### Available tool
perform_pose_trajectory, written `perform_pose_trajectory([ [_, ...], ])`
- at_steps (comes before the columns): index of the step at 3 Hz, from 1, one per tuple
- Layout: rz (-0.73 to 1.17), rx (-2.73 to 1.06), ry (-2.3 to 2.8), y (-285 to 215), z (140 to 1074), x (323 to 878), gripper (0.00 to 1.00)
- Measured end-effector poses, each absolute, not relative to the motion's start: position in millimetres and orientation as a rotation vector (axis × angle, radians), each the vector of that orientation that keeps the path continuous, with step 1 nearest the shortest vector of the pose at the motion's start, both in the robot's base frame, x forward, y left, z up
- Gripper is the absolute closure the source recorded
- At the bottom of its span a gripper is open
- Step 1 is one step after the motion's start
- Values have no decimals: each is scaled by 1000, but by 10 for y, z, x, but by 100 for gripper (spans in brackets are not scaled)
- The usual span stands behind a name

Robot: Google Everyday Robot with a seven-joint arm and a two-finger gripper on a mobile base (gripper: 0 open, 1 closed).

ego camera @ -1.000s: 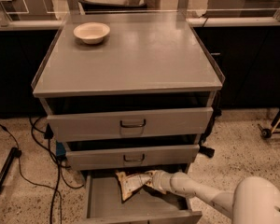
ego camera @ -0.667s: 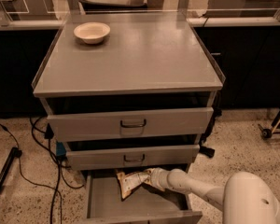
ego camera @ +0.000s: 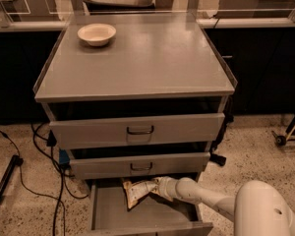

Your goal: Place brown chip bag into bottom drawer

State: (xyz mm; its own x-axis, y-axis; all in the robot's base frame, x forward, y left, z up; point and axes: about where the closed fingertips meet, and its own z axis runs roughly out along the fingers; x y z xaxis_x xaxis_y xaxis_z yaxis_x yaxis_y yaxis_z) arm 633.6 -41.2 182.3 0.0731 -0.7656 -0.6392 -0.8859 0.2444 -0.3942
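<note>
The brown chip bag [ego camera: 136, 191] lies crumpled inside the open bottom drawer [ego camera: 113, 215] of the grey cabinet, at the drawer's back under the middle drawer. My gripper [ego camera: 160, 187] reaches into the drawer from the right, at the bag's right end. The white arm [ego camera: 206, 199] runs from the lower right corner into the drawer.
A small cream bowl [ego camera: 97, 34] sits on the cabinet top [ego camera: 152, 58] at the back left. The two upper drawers [ego camera: 137, 130] are slightly pulled out. Black cables [ego camera: 54, 181] lie on the speckled floor at the left. A wheeled stand [ego camera: 285, 134] is at the right.
My arm has barely moved in the drawer, and my gripper is opening, with the bag still under the middle drawer.
</note>
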Motion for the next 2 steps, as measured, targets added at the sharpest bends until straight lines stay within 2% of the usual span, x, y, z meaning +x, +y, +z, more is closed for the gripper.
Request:
perform_pose_trajectory([
  [2, 187, -1540, 1708, -411, 1822, 6336, 15],
])
